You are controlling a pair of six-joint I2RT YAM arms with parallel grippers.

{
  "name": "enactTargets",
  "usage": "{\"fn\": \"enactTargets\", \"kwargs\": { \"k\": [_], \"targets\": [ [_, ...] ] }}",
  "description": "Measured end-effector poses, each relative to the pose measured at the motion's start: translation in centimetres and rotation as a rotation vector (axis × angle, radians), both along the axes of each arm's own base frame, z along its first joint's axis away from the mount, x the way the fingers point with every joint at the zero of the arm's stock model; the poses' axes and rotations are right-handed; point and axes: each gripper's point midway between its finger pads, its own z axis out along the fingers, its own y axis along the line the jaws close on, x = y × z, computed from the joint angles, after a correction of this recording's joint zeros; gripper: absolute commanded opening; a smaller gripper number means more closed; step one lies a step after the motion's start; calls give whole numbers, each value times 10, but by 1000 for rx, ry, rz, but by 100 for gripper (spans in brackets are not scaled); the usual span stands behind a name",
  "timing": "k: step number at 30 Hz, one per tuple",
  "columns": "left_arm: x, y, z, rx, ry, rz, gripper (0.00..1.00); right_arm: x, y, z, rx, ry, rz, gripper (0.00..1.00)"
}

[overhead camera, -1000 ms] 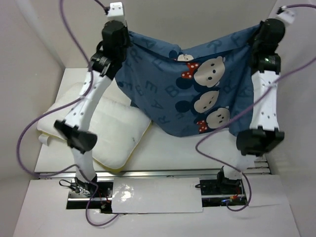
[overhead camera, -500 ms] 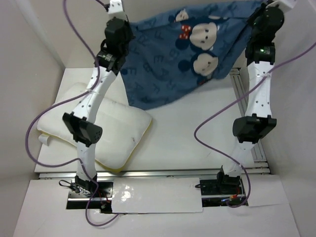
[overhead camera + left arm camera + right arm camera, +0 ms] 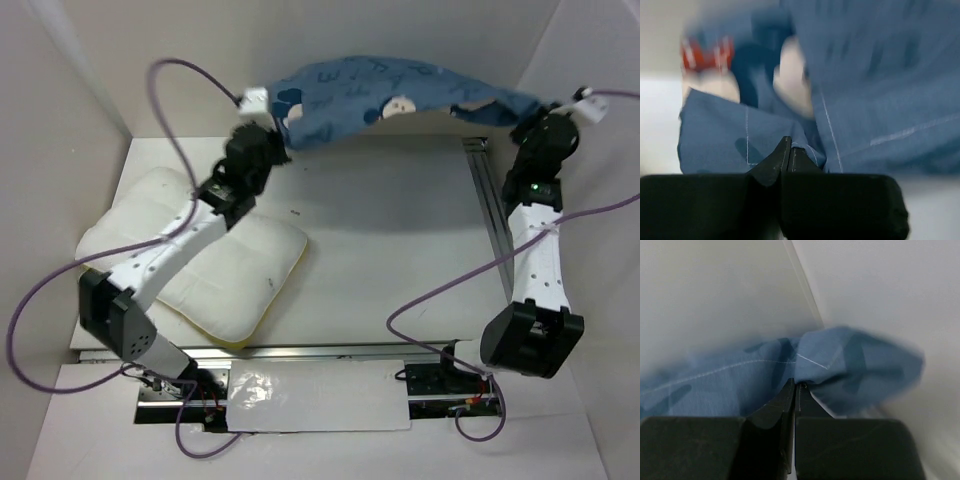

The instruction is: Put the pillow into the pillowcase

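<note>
The dusty-blue pillowcase (image 3: 390,90) with letters and mouse faces hangs stretched along the back wall, held at both ends. My left gripper (image 3: 268,125) is shut on its left end; the cloth (image 3: 865,100) fills the left wrist view above the gripper (image 3: 790,145). My right gripper (image 3: 530,118) is shut on its right end; the cloth (image 3: 850,365) bunches above the gripper (image 3: 796,385) in the right wrist view. The white ribbed pillow (image 3: 190,260) with a yellow edge lies flat on the table at the left, under my left arm.
White walls close the table at the back and both sides. A metal rail (image 3: 490,220) runs along the right side, and another (image 3: 330,350) along the front edge. Purple cables loop from both arms.
Both arms have swung down and away from the back wall, carrying the pillowcase. It hung spread out in front a second ago and is now a narrow band at the back.
</note>
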Motion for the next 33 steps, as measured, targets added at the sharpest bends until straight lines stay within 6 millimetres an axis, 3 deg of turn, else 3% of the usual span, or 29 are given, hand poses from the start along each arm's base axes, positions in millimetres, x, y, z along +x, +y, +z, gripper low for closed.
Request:
{"fn": "enactTargets", "kwargs": {
  "k": [2, 4, 6, 8, 9, 14, 16, 18, 19, 20, 22, 23, 26, 28, 30, 31, 32, 33],
  "targets": [
    [4, -21, -100, 87, 192, -34, 0, 7, -5, -87, 75, 166, -8, 0],
    [-11, -33, -197, 181, 385, -67, 0, 2, -4, -164, 139, 324, -14, 0],
    [-42, -42, -269, 266, 545, -105, 0, -13, -2, -214, 184, 446, -32, 0],
    [-71, -52, -307, 328, 637, -144, 0, -27, -5, -236, 205, 509, -73, 0],
    [-84, -60, -316, 347, 662, -164, 0, -32, -8, -240, 208, 519, -97, 4],
    [-125, -101, -323, 369, 681, -265, 0, -59, -34, -250, 232, 556, -258, 4],
    [-151, -116, -332, 385, 715, -323, 0, -71, -46, -261, 260, 585, -324, 4],
    [-165, -121, -339, 396, 736, -354, 0, -85, -60, -277, 304, 629, -386, 4],
    [-173, -122, -343, 397, 751, -365, 0, -95, -66, -293, 336, 679, -421, 11],
    [-183, -121, -350, 410, 776, -380, 0, -101, -73, -296, 348, 686, -444, 16],
    [-199, -116, -357, 415, 824, -394, 2, -111, -80, -309, 383, 724, -471, 36],
    [-205, -113, -358, 411, 846, -393, 6, -114, -81, -311, 395, 731, -476, 59],
    [-214, -107, -350, 393, 873, -396, 32, -114, -78, -310, 400, 729, -445, 79],
    [-219, -104, -340, 381, 873, -399, 53, -112, -72, -305, 398, 716, -405, 89],
    [-228, -104, -329, 370, 871, -412, 61, -112, -65, -296, 388, 692, -358, 94],
    [-233, -104, -324, 370, 870, -424, 73, -111, -61, -291, 382, 679, -336, 96],
    [-239, -104, -317, 377, 868, -437, 100, -109, -58, -285, 373, 664, -314, 98],
    [-242, -104, -311, 382, 861, -452, 100, -106, -54, -279, 360, 652, -290, 99]
  ]
}}
